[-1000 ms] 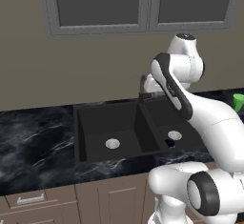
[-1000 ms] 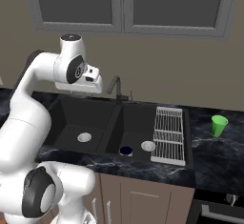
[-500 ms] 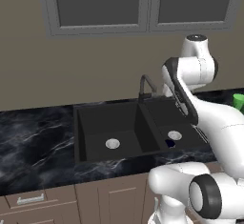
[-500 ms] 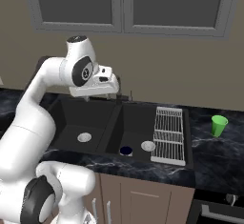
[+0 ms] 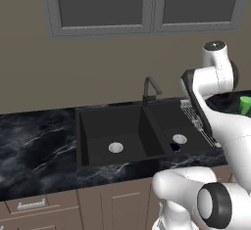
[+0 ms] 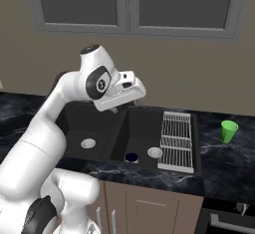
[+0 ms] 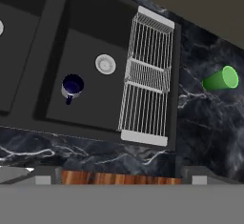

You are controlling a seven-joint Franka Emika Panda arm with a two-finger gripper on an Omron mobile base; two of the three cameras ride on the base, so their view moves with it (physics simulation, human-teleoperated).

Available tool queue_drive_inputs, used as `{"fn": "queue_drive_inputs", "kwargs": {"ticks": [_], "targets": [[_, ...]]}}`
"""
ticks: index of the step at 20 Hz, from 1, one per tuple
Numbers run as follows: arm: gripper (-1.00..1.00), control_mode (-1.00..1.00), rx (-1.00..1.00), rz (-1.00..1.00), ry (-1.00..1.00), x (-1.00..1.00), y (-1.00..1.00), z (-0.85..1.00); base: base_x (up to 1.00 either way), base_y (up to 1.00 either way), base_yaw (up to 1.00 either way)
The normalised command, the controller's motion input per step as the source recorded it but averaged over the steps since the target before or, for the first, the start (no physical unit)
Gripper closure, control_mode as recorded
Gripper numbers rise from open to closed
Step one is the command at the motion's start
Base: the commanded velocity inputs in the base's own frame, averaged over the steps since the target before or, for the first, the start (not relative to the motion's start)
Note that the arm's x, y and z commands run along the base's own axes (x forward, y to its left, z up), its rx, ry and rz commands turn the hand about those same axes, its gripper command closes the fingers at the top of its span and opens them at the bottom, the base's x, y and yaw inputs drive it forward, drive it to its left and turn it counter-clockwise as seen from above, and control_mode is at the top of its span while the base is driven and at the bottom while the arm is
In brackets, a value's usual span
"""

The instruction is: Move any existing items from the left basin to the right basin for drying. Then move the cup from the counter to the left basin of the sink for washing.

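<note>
The green cup (image 6: 229, 131) stands upright on the black marble counter (image 6: 224, 166), to the right of the sink; it also shows as the cup (image 7: 220, 80) and the cup (image 5: 245, 104). The left basin (image 5: 98, 126) shows only its silver drain. In the right basin (image 6: 142, 133) a small dark blue mug (image 7: 72, 86) sits beside the drain. My gripper (image 6: 124, 103) hangs high over the sink's divider, open, with nothing between its fingers. It is well short of the cup.
A white wire rack (image 7: 147, 85) lies along the right basin's right edge, between the sink and the cup. The dark faucet (image 5: 149, 87) rises behind the divider. The wall with a window is behind the counter, and beige cabinets are below.
The arm has swung right, carrying the hand from over the left basin to over the divider. The jaws have opened a little wider. The blue mug and the cup have not moved.
</note>
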Motion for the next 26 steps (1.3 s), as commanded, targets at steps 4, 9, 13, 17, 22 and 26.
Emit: {"fn": "queue_drive_inputs", "kwargs": {"ticks": [4,9,13,17,22,26], "targets": [[-1.00,-1.00,-0.11,0.00,0.00,0.00,-0.76,0.00,0.00,0.00,0.00],[-1.00,-1.00,-0.03,0.00,0.01,0.09,-0.79,0.00,0.00,0.00,0.00],[-1.00,-1.00,0.00,-0.01,0.03,0.26,-0.76,-0.07,0.00,0.00,0.00],[-1.00,-1.00,0.02,0.00,0.00,0.10,-0.84,-0.10,0.00,0.00,0.00],[-1.00,-1.00,0.05,0.00,0.00,0.20,-0.80,-0.18,0.00,0.00,0.00],[-1.00,-1.00,0.07,-0.02,0.00,0.31,-0.66,-0.26,0.00,0.00,0.00]]}}
